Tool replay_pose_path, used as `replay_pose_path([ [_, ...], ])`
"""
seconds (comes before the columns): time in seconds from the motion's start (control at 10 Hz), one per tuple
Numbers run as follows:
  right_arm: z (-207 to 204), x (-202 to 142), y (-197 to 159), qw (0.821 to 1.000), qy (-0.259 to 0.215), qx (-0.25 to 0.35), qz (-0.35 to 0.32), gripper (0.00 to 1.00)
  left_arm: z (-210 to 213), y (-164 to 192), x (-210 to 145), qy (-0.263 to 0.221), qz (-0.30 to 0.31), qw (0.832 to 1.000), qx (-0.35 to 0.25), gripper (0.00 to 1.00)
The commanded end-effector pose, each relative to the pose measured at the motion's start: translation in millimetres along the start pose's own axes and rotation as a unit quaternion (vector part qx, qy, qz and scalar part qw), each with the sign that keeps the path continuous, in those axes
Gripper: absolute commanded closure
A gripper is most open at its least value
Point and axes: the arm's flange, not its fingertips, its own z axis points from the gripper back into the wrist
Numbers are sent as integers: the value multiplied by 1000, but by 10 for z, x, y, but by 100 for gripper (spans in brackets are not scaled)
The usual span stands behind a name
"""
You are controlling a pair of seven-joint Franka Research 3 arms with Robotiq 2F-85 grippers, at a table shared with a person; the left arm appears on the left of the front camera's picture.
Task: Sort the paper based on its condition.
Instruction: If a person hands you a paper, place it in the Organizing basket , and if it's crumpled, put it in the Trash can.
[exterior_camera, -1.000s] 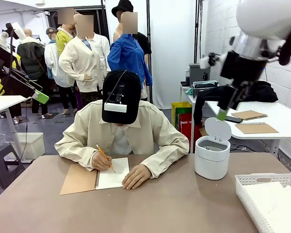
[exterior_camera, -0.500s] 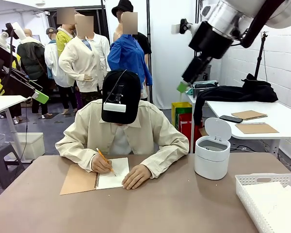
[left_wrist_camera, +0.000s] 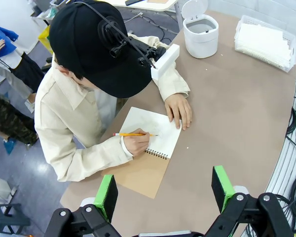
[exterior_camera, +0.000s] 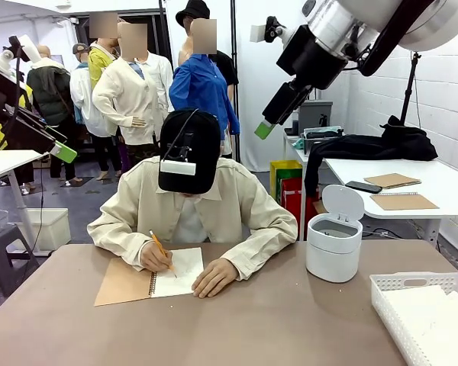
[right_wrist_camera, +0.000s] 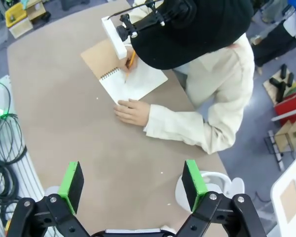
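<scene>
White thin paper sheets point(exterior_camera: 435, 320) lie in the slotted plastic basket point(exterior_camera: 389, 309), on the side of your right gripper point(right_wrist_camera: 132, 181). You have it and the left gripper point(left_wrist_camera: 164, 190) open, empty.

The counter point(exterior_camera: 275, 328) is plain dull brown. The notebook point(exterior_camera: 122, 284) on it has a tan card cover and a white page; the pencil point(exterior_camera: 162, 250) over that page is orange-yellow. Right of the notebook, the bin point(exterior_camera: 333, 248), the slotted basket point(exterior_camera: 412, 280) and the paper point(exterior_camera: 435, 320) inside are all white. The left tool point(left_wrist_camera: 163, 190) and right tool point(right_wrist_camera: 133, 185) are black, green-padded.
</scene>
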Motion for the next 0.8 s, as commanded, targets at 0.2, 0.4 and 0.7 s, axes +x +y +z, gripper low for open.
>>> replay_pose_path([
  [0.2, 0, 0, 0, 1000, 0, 0, 0, 0, 6, 9, -4, -1, 0, 1000, -1, 0],
  [0.4, 0, 0, 0, 1000, 0, 0, 0, 0, 6, 9, -4, -1, 0, 1000, -1, 0],
  [0.7, 0, 0, 0, 1000, 0, 0, 0, 0, 6, 9, -4, -1, 0, 1000, -1, 0],
])
